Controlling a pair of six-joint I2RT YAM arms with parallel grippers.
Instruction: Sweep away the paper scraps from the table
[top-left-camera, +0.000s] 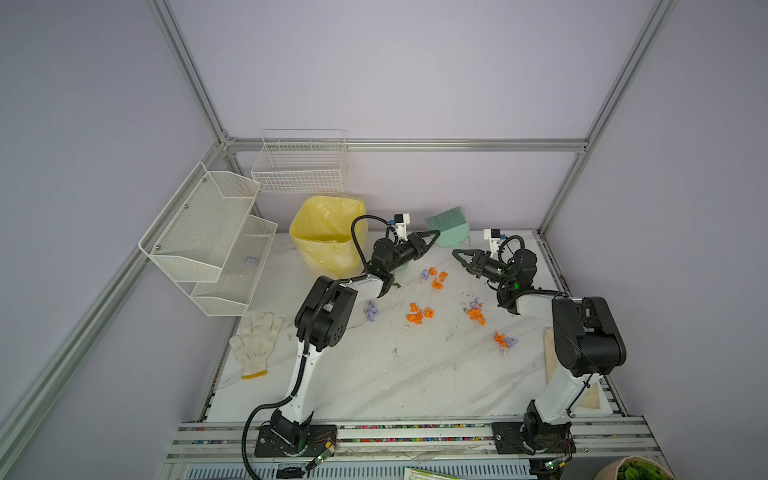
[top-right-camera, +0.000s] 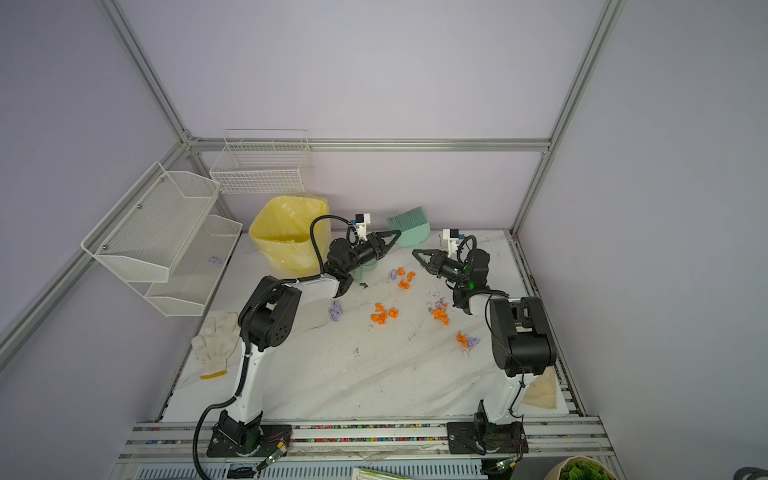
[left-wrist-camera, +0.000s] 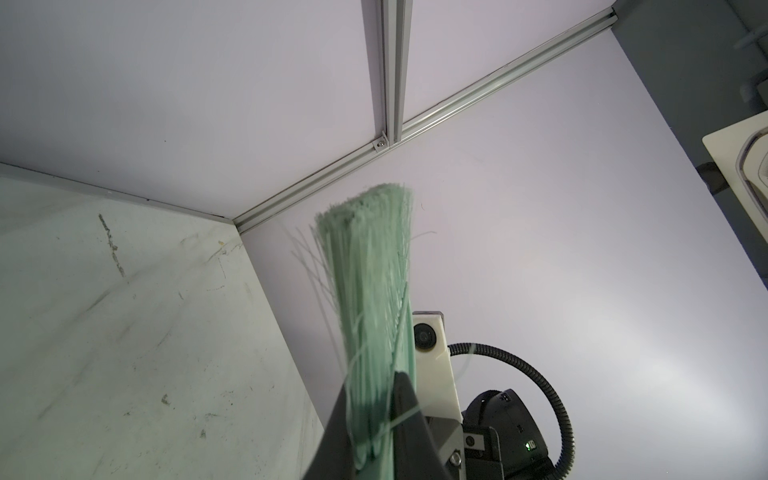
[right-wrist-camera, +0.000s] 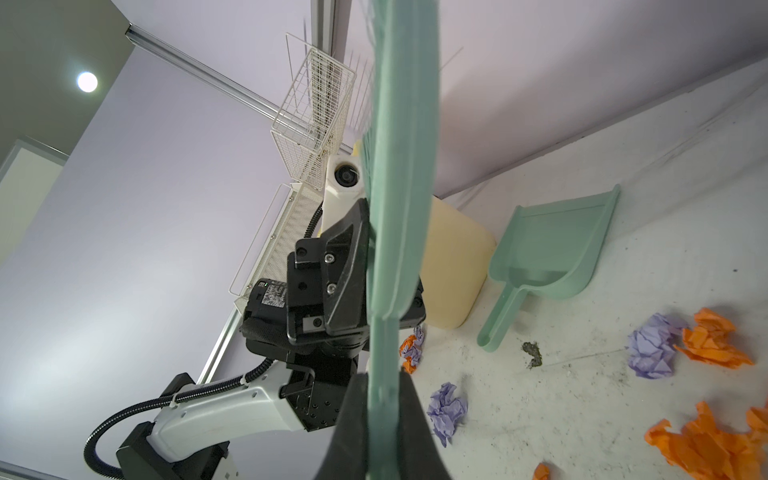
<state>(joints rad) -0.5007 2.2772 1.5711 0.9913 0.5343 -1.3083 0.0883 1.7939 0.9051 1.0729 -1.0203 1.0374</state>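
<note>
Clamped brush (top-left-camera: 446, 220) in left tool (top-left-camera: 434, 236) and right tool (top-left-camera: 457, 252) above worktop's (top-left-camera: 374, 374) back edge. Judged a handover, readying for sweeping paper scraps (top-left-camera: 415, 316).

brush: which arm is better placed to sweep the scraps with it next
Right, likely. The right hand grips the brush by its handle, while the left hand clamps the bristle end. Nearby, paper scraps lie on the table.

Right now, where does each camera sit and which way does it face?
Top views: high over the near edge, looking down on the table; left arm and right arm whole.
Left wrist: behind the left gripper, facing up the brush toward a corner post; right arm visible.
Right wrist: behind the right gripper, facing the left gripper, dustpan and paper scraps.
Shared: both wrist views show the brush.
</note>
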